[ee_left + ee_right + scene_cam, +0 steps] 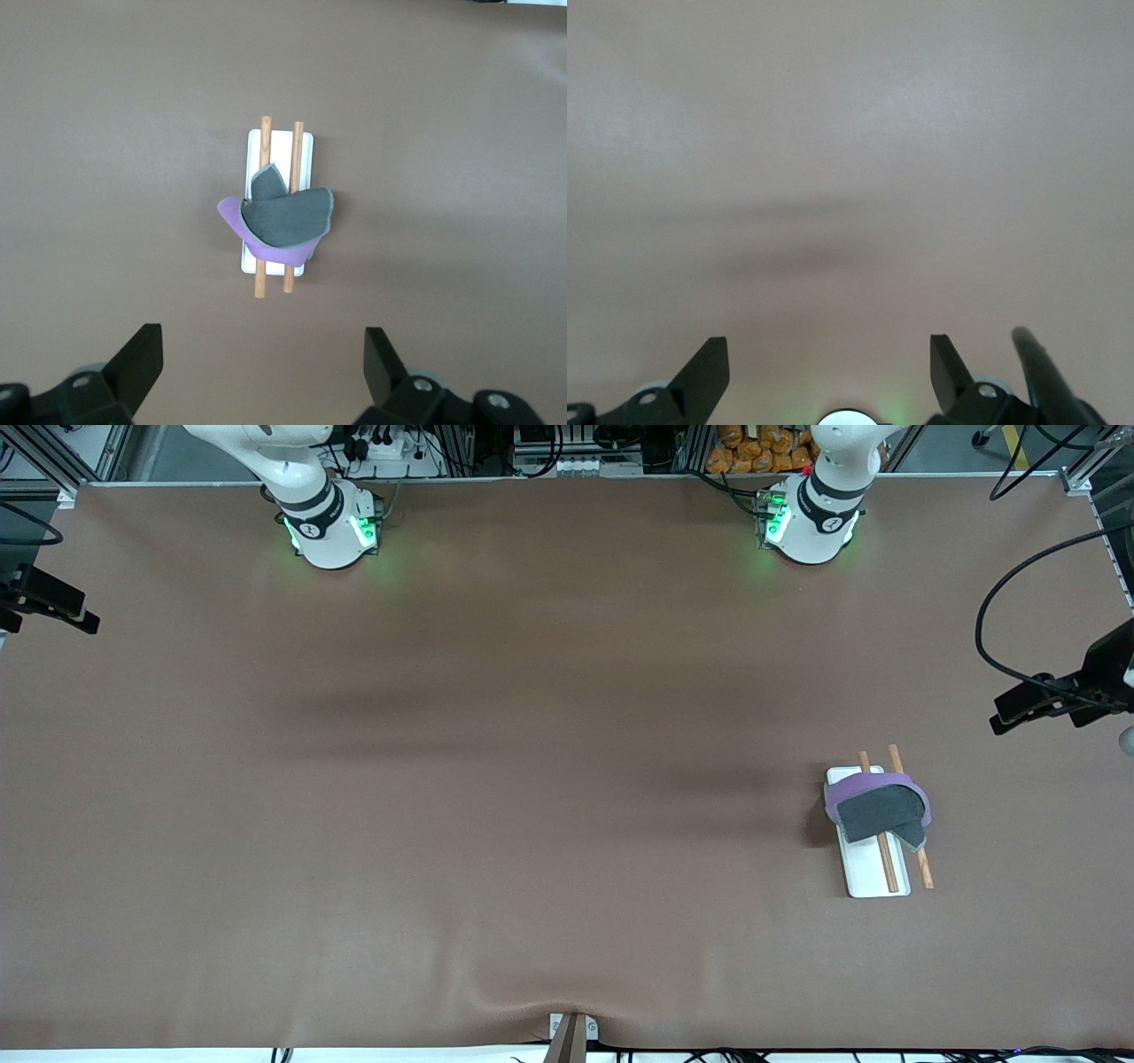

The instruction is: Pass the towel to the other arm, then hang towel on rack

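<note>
The towel (877,812), grey on one face and purple on the other, lies draped across the two brown rods of the rack (873,881), whose white base rests on the table toward the left arm's end. In the left wrist view the towel (288,217) and the rack (276,140) show well below my left gripper (263,354), which is open and holds nothing, high over the table. My right gripper (829,359) is also open and empty, over bare brown table. Both hands show in the front view.
Brown cloth covers the whole table. The right arm's base (332,527) and the left arm's base (811,522) stand along the table edge farthest from the front camera. My black grippers (1063,695) (49,602) jut in at both ends. A small clamp (571,1036) sits at the nearest edge.
</note>
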Available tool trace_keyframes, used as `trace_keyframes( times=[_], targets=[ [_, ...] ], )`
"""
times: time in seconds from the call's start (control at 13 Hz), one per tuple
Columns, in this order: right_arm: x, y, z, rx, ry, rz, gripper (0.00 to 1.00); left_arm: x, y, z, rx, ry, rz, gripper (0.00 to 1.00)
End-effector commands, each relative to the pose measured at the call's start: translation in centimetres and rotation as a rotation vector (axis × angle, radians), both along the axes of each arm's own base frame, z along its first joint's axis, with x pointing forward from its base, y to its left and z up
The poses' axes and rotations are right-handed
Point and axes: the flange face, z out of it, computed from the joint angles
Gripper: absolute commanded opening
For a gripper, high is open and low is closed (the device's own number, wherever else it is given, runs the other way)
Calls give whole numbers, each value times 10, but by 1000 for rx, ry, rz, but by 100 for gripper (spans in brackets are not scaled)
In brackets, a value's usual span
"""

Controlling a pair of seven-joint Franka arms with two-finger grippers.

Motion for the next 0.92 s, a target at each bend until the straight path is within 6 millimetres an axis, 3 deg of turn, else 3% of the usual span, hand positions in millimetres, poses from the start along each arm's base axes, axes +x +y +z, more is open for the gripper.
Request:
trace_keyframes(
  times=[0.0,0.08,0.23,0.38,0.69,0.85],
  targets=[
    [-4,2,3,2,7,-15,100,-21,-21,34,34,-35,0,100],
    [-5,-1,3,2,10,-20,100,-26,-40,36,41,-33,-15,100],
    [-5,0,2,2,19,-47,100,-33,-39,36,66,2,-14,100],
    [-4,5,1,0,21,-53,100,-37,-52,39,71,2,-20,100],
    [-4,7,1,0,21,-50,100,-51,-55,28,49,37,-22,100],
    [-4,7,1,-2,21,-50,100,-60,-48,35,49,29,-5,100]
  ],
)
